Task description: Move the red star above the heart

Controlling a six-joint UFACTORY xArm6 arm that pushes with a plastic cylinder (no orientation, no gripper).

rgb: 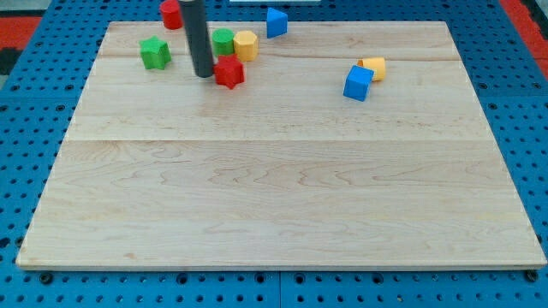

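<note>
A red star (229, 73) block sits near the top of a pale wooden desk (282, 197), left of centre. My tip (204, 75), the lower end of a straight dark rod that comes down from the view's top edge, rests on the desk just beside the star's left side, touching it or very nearly so. The arm ends in this rod alone, so there is no end effector to be wide, narrow or holding anything.

Just above the star, toward the view's top, a green block (223, 41) and a yellow block (246, 44) stand side by side and touching, the green on the left. The yellow one is a hexagon, with flat sides and corners. Farther left lies a green star (155, 52), well apart from the others. A red block (171, 13) shows at the top edge, partly hidden behind the rod. A blue block (276, 21) sits up and to the right of the yellow one.

Well off to the view's right, a blue cube (359, 82) touches a small yellow block (374, 67) behind it.

No containers are on the desk. Blue pegboard (26, 171) surrounds it.
</note>
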